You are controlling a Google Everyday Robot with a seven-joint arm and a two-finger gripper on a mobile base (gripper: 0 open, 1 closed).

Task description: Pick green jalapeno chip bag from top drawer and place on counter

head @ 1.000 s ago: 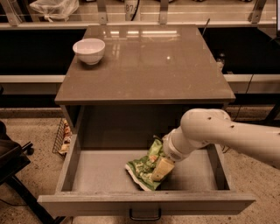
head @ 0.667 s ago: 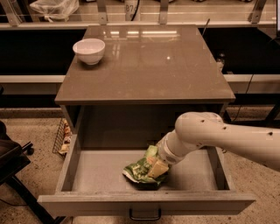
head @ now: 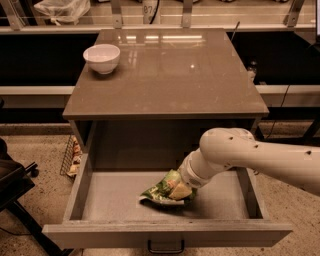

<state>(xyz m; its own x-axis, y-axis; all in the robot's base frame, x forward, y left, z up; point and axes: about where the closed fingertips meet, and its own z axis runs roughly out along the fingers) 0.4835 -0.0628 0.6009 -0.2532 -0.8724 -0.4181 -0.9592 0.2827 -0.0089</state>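
Observation:
The top drawer (head: 165,234) is pulled open below the counter (head: 165,75). The green jalapeno chip bag (head: 159,191), crumpled light green with yellowish print, lies on the drawer floor near the middle. My white arm reaches in from the right, and my gripper (head: 181,188) is down in the drawer, right at the bag's right end. The wrist hides most of the gripper. The bag still rests on the drawer floor.
A white bowl (head: 102,58) stands on the counter's far left corner. A wire basket (head: 70,155) sits on the floor left of the cabinet. A dark chair (head: 12,185) is at the left edge. A shelf with a plastic bag (head: 61,9) runs behind.
My arm has moved left and lower in the drawer, and the bag has shifted a little left and flattened under the gripper.

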